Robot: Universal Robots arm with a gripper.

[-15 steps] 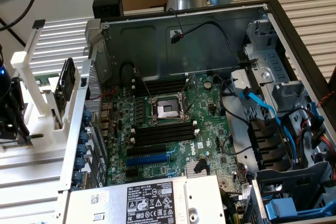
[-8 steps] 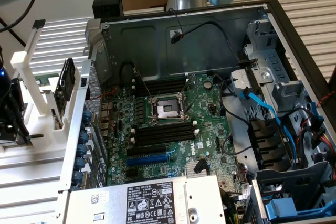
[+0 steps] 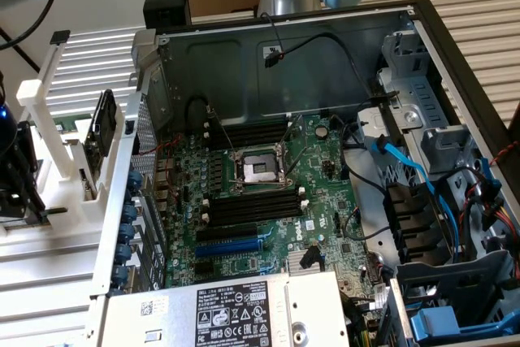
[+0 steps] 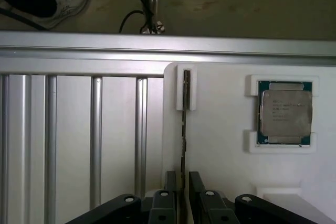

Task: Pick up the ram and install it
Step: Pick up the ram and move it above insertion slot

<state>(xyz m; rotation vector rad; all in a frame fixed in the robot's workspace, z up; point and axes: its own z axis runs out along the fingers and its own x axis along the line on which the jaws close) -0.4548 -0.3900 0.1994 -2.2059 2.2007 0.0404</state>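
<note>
The ram (image 4: 185, 114) stands on edge in a slot of a white holder (image 4: 220, 145), seen edge-on as a thin dark strip. My gripper (image 4: 182, 179) is open and straddles the near end of the stick, one black finger (image 4: 170, 182) on each side with narrow gaps. In the exterior view the gripper (image 3: 41, 212) sits low at the far left, over the white holder (image 3: 49, 152) and outside the computer case. The motherboard (image 3: 260, 193) lies in the open case, with long black memory slots (image 3: 252, 205) beside the processor socket (image 3: 256, 170).
A processor chip (image 4: 285, 109) rests in a recess of the white holder. The holder stands on a slatted aluminium table (image 4: 73, 129); beyond its edge are the floor and a person's shoe (image 4: 65, 1). The case wall (image 3: 122, 201), loose cables (image 3: 406, 168) and a blue expansion slot (image 3: 231, 245) crowd the board.
</note>
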